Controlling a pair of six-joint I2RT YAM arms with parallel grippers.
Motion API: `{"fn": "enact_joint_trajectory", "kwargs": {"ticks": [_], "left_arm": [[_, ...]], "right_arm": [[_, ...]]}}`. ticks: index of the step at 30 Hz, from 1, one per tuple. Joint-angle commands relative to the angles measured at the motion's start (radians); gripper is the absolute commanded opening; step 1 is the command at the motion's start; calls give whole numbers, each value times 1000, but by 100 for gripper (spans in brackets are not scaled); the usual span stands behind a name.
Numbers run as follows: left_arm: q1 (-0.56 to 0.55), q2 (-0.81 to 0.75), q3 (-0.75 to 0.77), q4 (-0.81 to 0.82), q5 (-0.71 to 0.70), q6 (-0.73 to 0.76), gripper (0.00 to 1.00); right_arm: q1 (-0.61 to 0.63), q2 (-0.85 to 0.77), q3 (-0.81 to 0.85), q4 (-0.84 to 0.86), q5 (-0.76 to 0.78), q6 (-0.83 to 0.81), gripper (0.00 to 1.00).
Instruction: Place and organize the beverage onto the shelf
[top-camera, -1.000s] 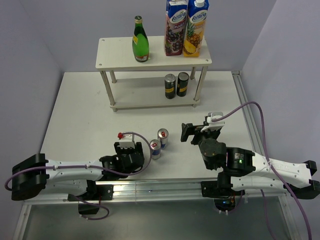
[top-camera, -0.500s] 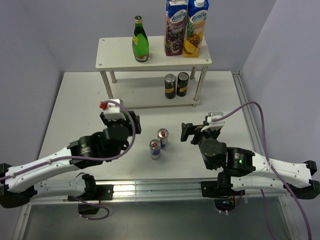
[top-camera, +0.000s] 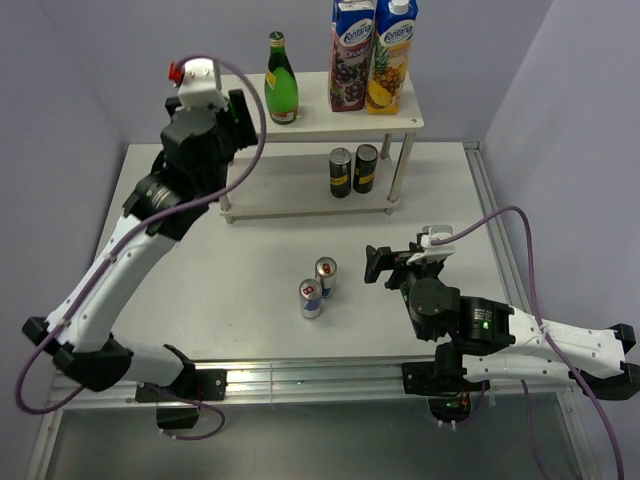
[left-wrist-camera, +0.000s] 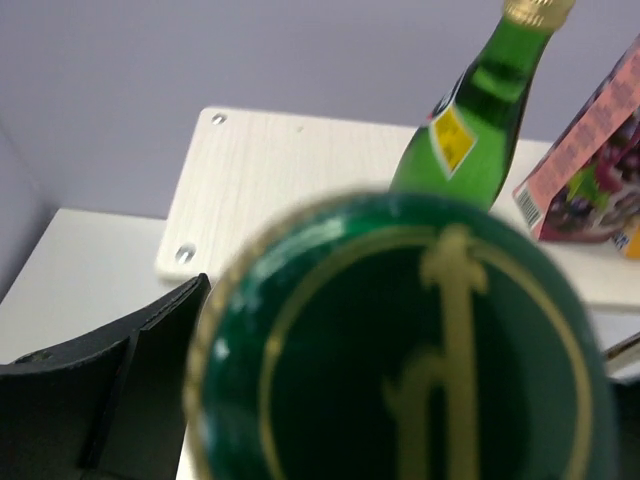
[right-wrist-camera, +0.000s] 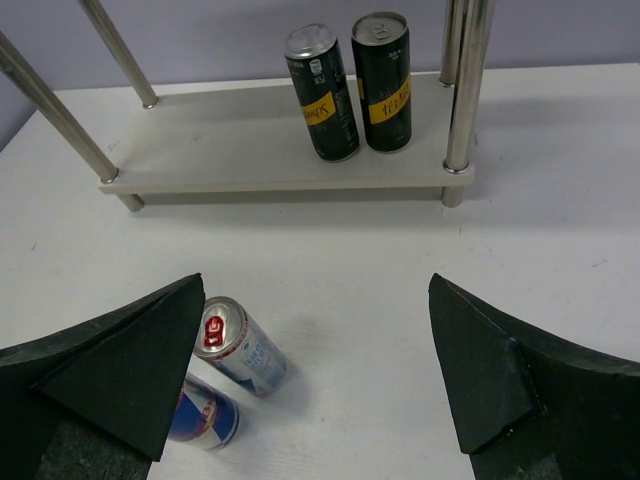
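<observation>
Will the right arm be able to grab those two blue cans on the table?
Probably yes. The right end effector is open and facing the blue-silver cans, and only bare table lies between them.

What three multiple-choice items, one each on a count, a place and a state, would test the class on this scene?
1. How many blue cans stand on the table?
A. one
B. two
C. four

2. Where are the dark cans?
A. on the top board
B. on the table
C. on the lower board

3. How is the right gripper?
A. open and empty
B. shut on a can
C. shut on a carton

Answers:
1 B: the top view shows a pair side by side in front of the shelf.
2 C: they stand together by the right front leg, under the top board.
3 A: the right wrist view shows its fingers wide apart with nothing between them.
</observation>
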Motion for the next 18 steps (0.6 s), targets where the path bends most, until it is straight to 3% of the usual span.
{"fn": "enact_joint_trajectory", "kwargs": {"ticks": [1,4,7,18], "left_arm": [[83,87,202,72,163,60,0],[154,214,421,-14,252,36,0],[195,317,527,-60,301,29,0],[272,497,653,-119,449,-26,0]], "right_arm": [[6,-19,-11,36,28,-3,100],[6,-26,-13,35,27,0,100],[6,-35,-16,35,28,2,100],[6,-35,-23,40,30,3,100]]}}
